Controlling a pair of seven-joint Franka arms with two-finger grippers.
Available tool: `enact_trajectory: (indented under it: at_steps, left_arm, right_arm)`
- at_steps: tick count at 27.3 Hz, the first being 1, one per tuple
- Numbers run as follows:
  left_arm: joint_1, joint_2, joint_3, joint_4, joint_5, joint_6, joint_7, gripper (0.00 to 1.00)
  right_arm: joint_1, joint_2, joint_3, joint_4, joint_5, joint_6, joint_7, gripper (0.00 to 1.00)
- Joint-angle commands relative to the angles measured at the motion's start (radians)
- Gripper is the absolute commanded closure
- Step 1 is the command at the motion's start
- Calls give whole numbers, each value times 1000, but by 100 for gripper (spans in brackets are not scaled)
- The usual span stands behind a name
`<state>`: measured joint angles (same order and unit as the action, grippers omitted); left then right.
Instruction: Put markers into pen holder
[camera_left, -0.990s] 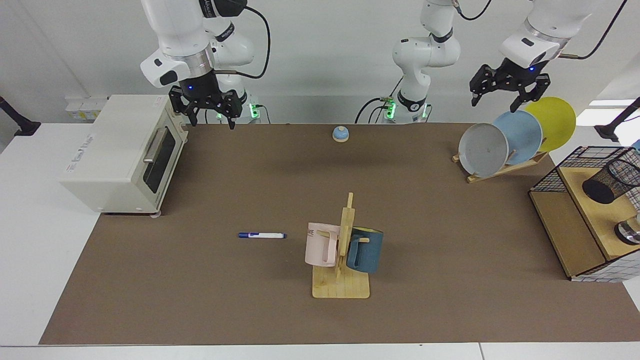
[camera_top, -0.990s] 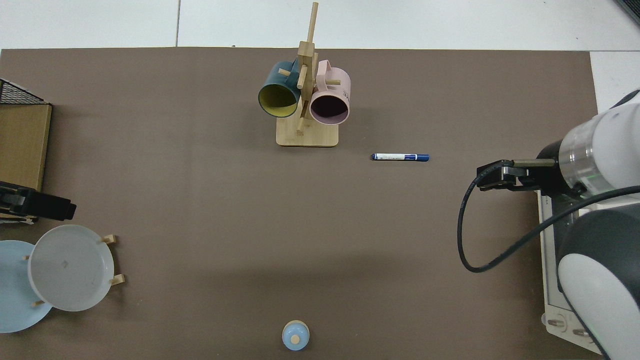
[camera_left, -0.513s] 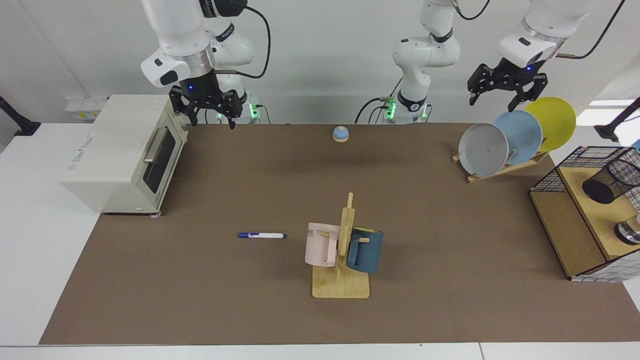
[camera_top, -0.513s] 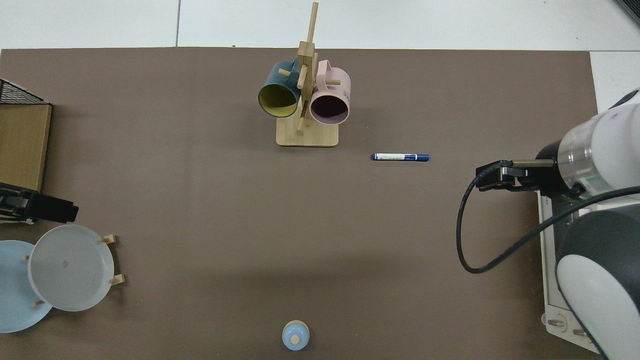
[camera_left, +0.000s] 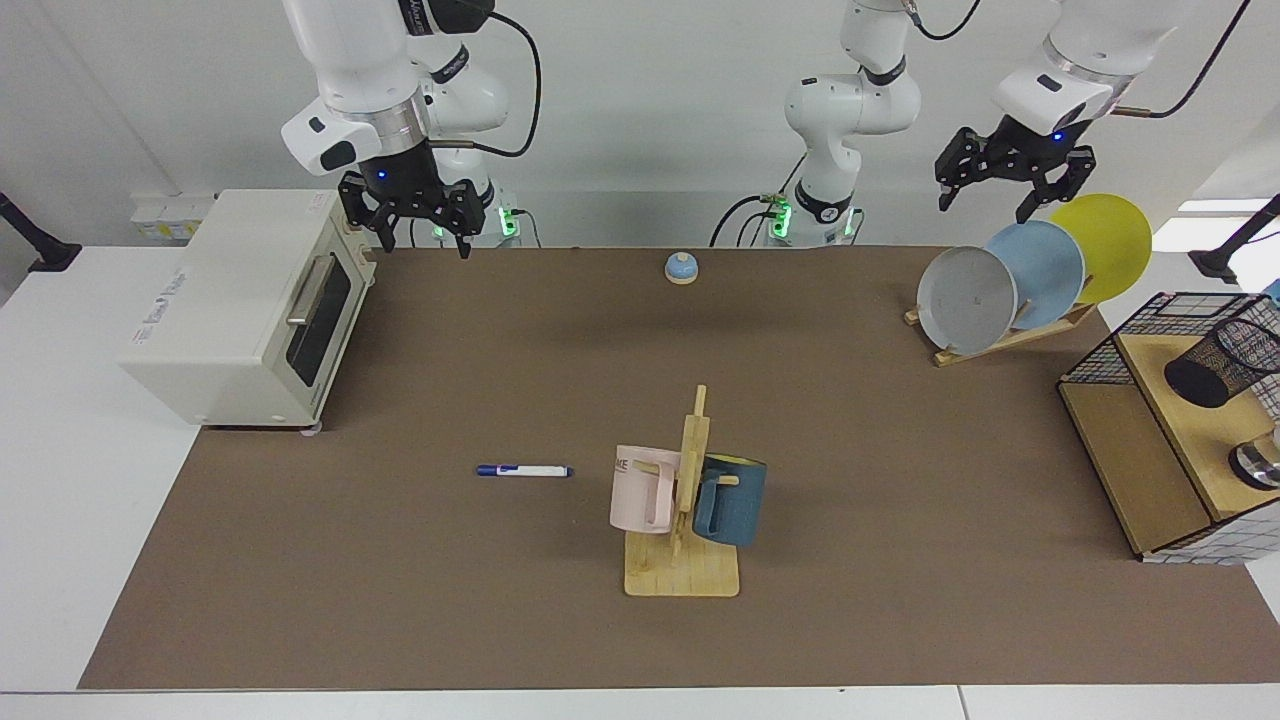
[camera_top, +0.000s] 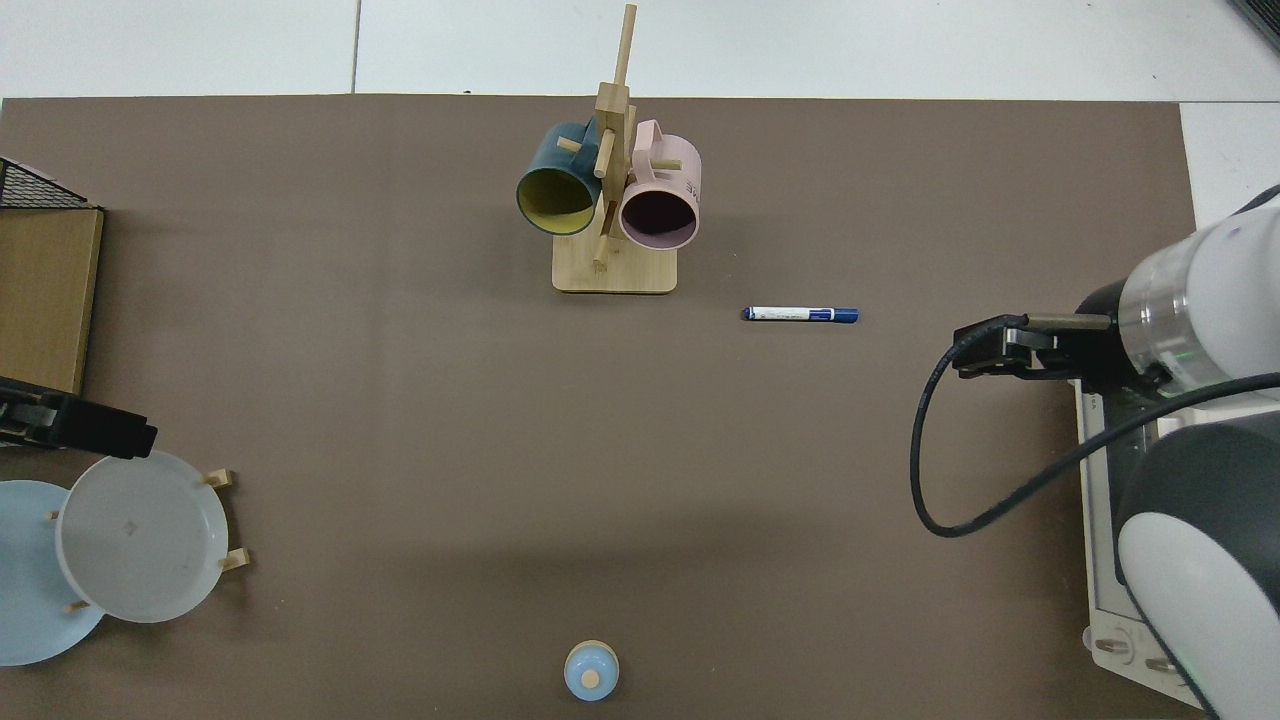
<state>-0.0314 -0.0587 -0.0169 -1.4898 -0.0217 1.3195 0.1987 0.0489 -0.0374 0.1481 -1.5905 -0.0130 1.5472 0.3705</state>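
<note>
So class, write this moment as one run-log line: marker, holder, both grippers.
marker: flat on mat, untouched | pen holder: upright in basket, no marker visible | right gripper: open, by toaster oven | left gripper: open, above plates

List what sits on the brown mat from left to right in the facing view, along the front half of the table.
Blue-capped white marker → pink mug → wooden mug stand → dark teal mug → wooden shelf with black wire basket.

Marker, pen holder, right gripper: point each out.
marker (camera_left: 524, 470): facing view, middle of its white barrel, lying on the mat.
pen holder (camera_left: 1222, 361): facing view, mesh wall of the upright cup.
right gripper (camera_left: 417, 236): facing view, midway between open fingertips, beside the toaster oven (camera_left: 210, 310).
</note>
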Motion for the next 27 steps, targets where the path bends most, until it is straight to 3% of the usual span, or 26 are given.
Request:
enact_trajectory:
  at_steps: [1,5,13,27]
  left_arm:
    - [2,-23,-6,-18,9,-29,-12,0]
    - [2,-30,-5,-21,9,-51,-13,0]
    - [4,-30,6,-21,9,-55,-10,0]
    - [8,-30,9,-23,9,-54,-7,0]
  right_arm:
    - [-9,-1,5,-6,24,36,163,0]
    - [-12,10,4,-8,96,57,402,0]
    - [2,51,4,-22,97,129,882,0]
    - [48,166,2,-28,21,142,1252,0]
